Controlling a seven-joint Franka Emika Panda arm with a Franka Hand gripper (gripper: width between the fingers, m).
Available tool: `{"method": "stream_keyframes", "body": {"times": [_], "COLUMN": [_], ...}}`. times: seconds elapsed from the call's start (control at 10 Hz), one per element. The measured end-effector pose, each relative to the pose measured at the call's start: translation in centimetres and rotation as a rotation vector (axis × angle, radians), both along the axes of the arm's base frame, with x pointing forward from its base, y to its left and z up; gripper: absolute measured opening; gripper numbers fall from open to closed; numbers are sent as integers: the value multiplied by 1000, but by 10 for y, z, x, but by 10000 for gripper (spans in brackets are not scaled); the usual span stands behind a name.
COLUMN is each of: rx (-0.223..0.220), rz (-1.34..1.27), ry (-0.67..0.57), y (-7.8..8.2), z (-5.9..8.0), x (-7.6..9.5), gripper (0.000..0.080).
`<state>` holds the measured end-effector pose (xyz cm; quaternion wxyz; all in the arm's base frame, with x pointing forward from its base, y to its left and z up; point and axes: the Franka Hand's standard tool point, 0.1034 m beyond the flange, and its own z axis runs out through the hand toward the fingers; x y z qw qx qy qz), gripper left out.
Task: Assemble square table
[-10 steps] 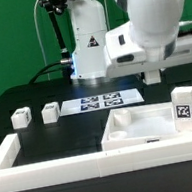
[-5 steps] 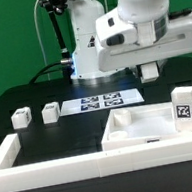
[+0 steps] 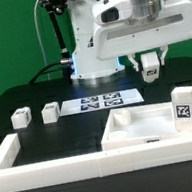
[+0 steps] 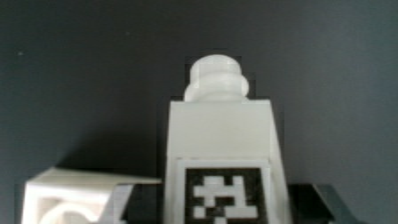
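Note:
My gripper [image 3: 152,68] hangs in the air above the back right of the black table, shut on a white leg block [image 3: 153,71] with a black-white tag. In the wrist view that leg [image 4: 222,125] stands out lengthwise from between the dark fingers [image 4: 146,203], its round peg end pointing away, with the gripper [image 4: 222,203] closed round its tagged end. The square tabletop [image 3: 130,131] lies rim up at the front right, below the gripper, and one corner of it [image 4: 68,196] shows in the wrist view. A tagged leg [image 3: 184,108] stands upright at the tabletop's right corner. Two more leg blocks [image 3: 23,117] [image 3: 52,111] lie at the exterior view's left.
The marker board [image 3: 105,101] lies flat at the middle back, in front of the robot's base [image 3: 89,54]. A long white rail [image 3: 45,168] borders the table's front and left edges.
The arm's wrist has turned and shifted away from the exterior camera, and the held leg has risen slightly and come into plain sight. The parts on the table have not moved.

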<state>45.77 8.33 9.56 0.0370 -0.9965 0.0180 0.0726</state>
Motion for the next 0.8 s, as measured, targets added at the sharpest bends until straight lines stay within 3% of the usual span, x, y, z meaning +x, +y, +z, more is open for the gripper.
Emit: {"method": "stream_keyframes", "body": {"times": [0.2, 0.5, 0.7, 0.8], "rx": [-6, -7, -23, -25], "rz": [-1, -7, -9, -7], "ry": [-110, -269, -445, -448], "y": [-2, -14, -22, -22], "z": [-2, 18, 30, 27], "x": [0, 33, 56, 52], "gripper": [287, 287, 287, 287]}}
